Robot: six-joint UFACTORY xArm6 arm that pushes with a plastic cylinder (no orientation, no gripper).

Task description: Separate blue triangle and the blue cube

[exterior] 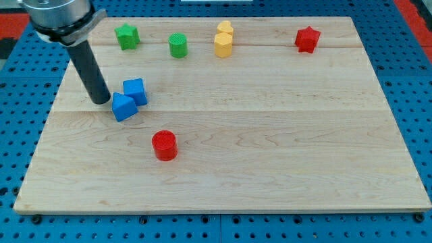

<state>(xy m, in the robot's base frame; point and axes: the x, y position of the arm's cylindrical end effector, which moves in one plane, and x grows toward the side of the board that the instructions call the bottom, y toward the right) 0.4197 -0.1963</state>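
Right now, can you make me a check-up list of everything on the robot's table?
Surface: pale wooden board, flat, lying on a blue pegboard.
Job's things: blue triangle and blue cube sit side by side, touching or nearly so, at the view's left.
Clutter: red cylinder below the blue pair; green star, green cylinder, two yellow blocks close together and red star along the view's top.
Pincer: none; my tip sits just left of the blue triangle, touching or nearly.
Cables: nothing seen.
Surroundings: red strip at the view's top right corner.
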